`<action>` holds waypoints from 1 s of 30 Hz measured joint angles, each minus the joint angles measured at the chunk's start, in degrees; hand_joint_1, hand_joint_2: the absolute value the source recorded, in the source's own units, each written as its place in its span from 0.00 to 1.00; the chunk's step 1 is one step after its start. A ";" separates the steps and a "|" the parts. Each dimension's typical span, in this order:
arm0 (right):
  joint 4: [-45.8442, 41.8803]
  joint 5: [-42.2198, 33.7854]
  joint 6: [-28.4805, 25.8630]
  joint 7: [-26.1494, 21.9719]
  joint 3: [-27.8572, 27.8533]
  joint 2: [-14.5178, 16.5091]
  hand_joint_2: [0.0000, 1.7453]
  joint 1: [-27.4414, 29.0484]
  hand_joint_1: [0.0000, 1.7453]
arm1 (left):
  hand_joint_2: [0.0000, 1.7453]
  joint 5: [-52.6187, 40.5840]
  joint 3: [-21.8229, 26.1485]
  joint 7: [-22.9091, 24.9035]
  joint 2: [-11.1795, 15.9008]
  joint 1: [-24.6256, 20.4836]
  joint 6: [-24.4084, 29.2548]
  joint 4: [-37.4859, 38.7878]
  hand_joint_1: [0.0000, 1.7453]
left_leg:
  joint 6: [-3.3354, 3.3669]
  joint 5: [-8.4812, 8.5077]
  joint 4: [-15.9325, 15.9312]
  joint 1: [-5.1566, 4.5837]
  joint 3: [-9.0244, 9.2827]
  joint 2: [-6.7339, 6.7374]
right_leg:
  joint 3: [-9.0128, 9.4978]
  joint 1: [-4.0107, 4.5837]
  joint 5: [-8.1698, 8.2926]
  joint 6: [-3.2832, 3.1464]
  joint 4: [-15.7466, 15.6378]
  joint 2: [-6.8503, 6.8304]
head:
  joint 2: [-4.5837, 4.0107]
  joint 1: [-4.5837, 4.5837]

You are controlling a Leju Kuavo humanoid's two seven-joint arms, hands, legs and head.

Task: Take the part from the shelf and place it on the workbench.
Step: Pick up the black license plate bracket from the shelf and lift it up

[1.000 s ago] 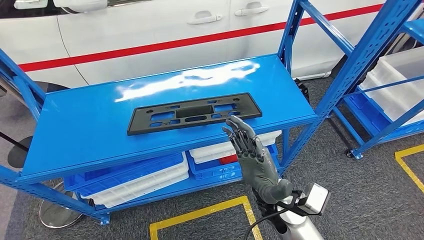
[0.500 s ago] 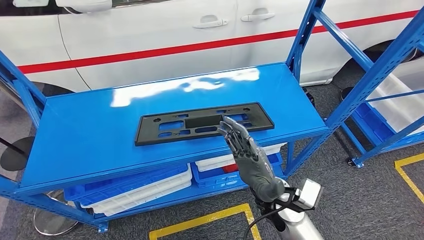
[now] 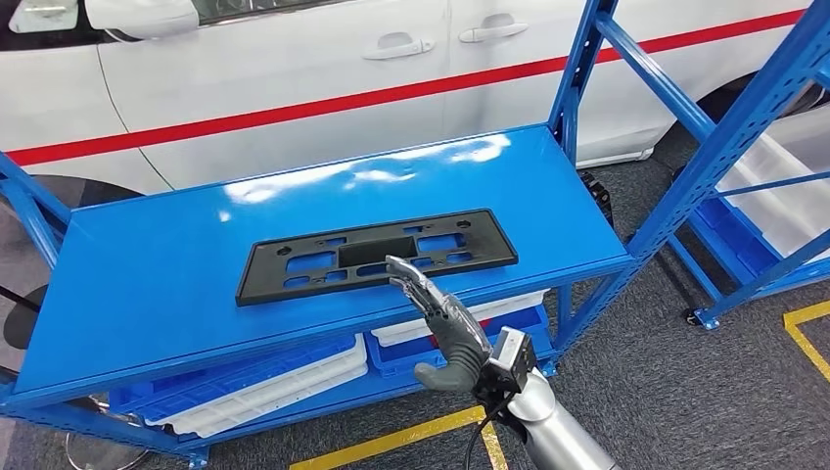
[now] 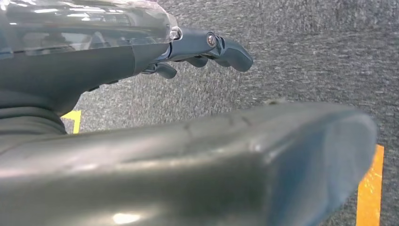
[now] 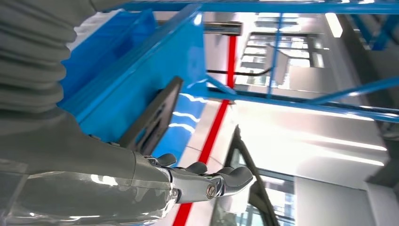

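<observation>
The part (image 3: pixel 377 255) is a long flat black plate with cut-outs, lying flat on the top board of the blue shelf (image 3: pixel 157 264). My right hand (image 3: pixel 440 323) is open, fingers stretched out, reaching up from below the shelf's front edge. Its fingertips are at the part's front edge near the middle, and nothing is gripped. In the right wrist view the hand (image 5: pixel 197 181) is spread in front of the shelf (image 5: pixel 136 84), with the part (image 5: pixel 153 115) seen edge-on above the board. My left hand (image 4: pixel 207 47) hangs over grey floor, fingers apart, holding nothing.
A white car with a red stripe (image 3: pixel 294 59) stands close behind the shelf. Blue and white bins (image 3: pixel 264 377) fill the lower level. A second blue rack (image 3: pixel 724 147) with white bins stands at the right. Yellow floor lines (image 3: pixel 391 441) run in front.
The camera view has shifted slightly. My right hand has dropped lower and moved left along the part's front edge, from near its right end to about its middle.
</observation>
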 joint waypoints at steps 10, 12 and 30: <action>4.97 7.00 -5.35 1.53 4.97 3.32 1.00 -6.43 0.00 | 0.00 -1.22 -0.81 -0.16 -0.05 -0.36 -0.30 0.00 0.00 | 2.27 7.44 -14.69 0.19 5.69 0.02 | -1.91 0.14 -3.86 2.48 5.45 0.12 | 0.00 0.02; 5.64 7.06 -5.36 1.54 5.21 3.37 1.00 -6.77 0.00 | 0.00 -1.23 -0.84 -0.19 -0.03 -0.35 -0.31 0.00 0.00 | 2.45 7.42 -14.68 0.13 5.65 0.01 | -5.63 -0.11 -7.44 2.88 13.17 0.12 | 0.00 0.02; 19.62 42.27 -39.30 14.83 13.17 11.09 1.00 -19.90 0.00 | 0.00 -2.66 -0.92 -0.45 0.21 -0.53 -0.20 0.02 0.00 | -0.95 0.30 1.75 0.19 -1.70 -0.04 | -0.15 -0.14 -0.28 0.06 0.39 0.16 | 0.00 0.01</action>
